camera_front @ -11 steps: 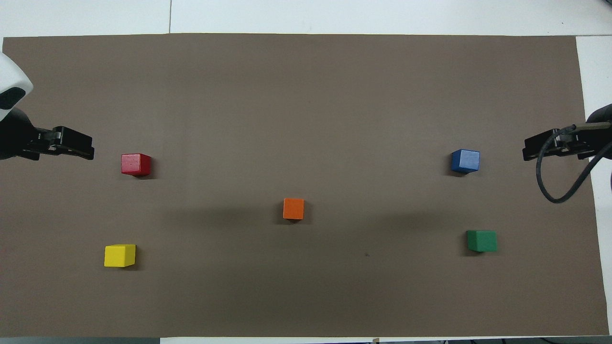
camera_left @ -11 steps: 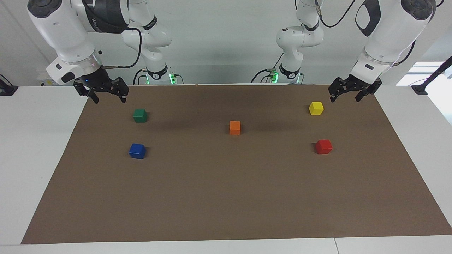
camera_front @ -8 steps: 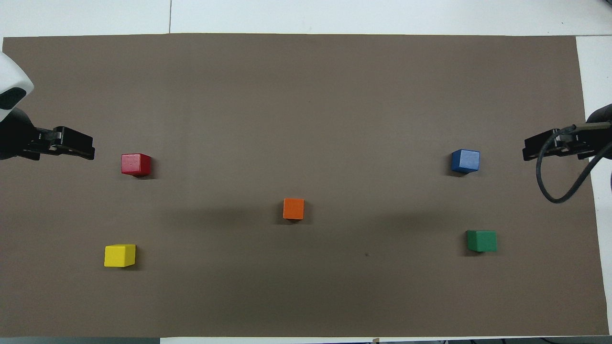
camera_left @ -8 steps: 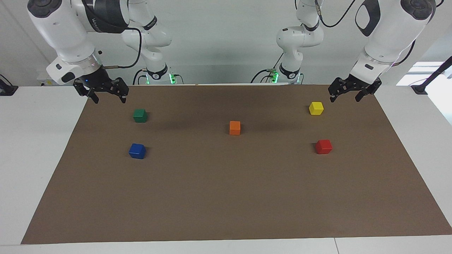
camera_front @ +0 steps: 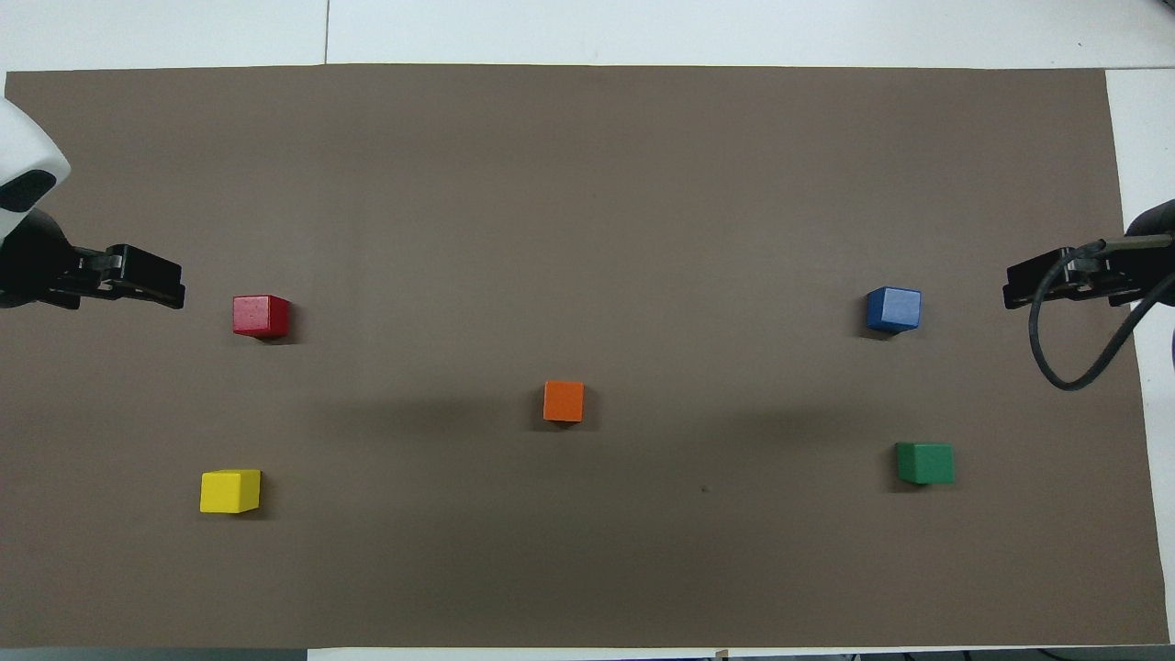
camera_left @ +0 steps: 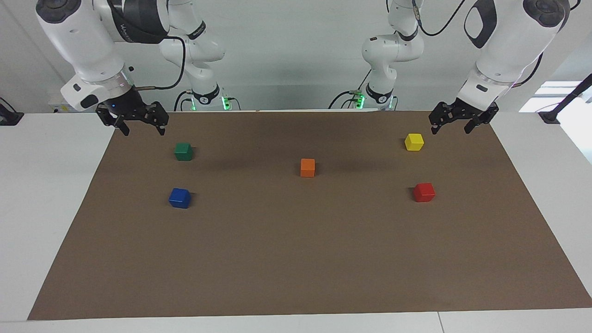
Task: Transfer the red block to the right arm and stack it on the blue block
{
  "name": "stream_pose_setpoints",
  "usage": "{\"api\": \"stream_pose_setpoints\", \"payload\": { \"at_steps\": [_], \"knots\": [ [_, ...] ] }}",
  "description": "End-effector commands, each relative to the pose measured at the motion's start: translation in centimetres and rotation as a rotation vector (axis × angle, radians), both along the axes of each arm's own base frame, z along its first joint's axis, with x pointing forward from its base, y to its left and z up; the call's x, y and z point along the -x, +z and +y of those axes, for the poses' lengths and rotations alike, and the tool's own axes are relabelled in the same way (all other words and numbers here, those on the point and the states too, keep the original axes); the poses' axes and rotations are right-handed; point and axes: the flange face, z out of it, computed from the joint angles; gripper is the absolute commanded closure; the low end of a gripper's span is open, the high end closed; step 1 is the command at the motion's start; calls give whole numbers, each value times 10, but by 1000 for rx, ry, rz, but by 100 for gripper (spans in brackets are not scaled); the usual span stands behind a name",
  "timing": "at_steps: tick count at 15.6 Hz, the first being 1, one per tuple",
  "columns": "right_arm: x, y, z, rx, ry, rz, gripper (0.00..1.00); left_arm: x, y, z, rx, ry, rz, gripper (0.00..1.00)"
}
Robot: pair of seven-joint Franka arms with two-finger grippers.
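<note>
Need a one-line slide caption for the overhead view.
Five blocks on brown mat; red block and blue block untouched, both open pincers empty.

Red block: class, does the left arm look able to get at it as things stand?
Probably yes: the red block sits alone at the left arm's end; the open left gripper holds nothing.

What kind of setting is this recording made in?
Most likely a robotics lab bench. Two white arms stand at a white table covered by a brown mat, with cabling at their bases, and small coloured cubes such as the red block and blue block spaced out on it.
</note>
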Motion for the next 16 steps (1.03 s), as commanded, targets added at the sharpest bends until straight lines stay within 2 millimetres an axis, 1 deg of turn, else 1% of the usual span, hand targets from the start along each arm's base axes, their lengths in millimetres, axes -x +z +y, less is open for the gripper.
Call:
{"api": "stream_pose_setpoints", "payload": {
  "at_steps": [1,2,5,7,8,10,12,14,15,16],
  "knots": [
    [6,2,-1,-14,-20,3,0,0,5,11,11,24,-36,0],
    [6,2,-1,-13,-18,3,0,-3,1,12,13,26,-61,0],
    [6,2,-1,-14,-20,3,0,-5,-31,12,13,21,-80,0],
    [6,2,-1,-14,-20,3,0,-14,-50,21,15,35,-69,0],
    [6,2,-1,-14,-20,3,0,-24,-66,27,17,46,-66,0],
    [6,2,-1,-14,-20,3,0,-35,-97,29,19,49,-69,0],
    [7,2,-1,-13,-19,5,0,-35,-131,38,19,68,-88,0],
    [7,2,2,-14,-12,5,0,-31,-161,38,22,73,-109,0],
    [7,3,-1,-14,-12,3,0,-31,-173,39,23,75,-103,0],
    [8,2,3,-13,-3,5,0,-34,-189,39,24,78,-82,0]
  ]
}}
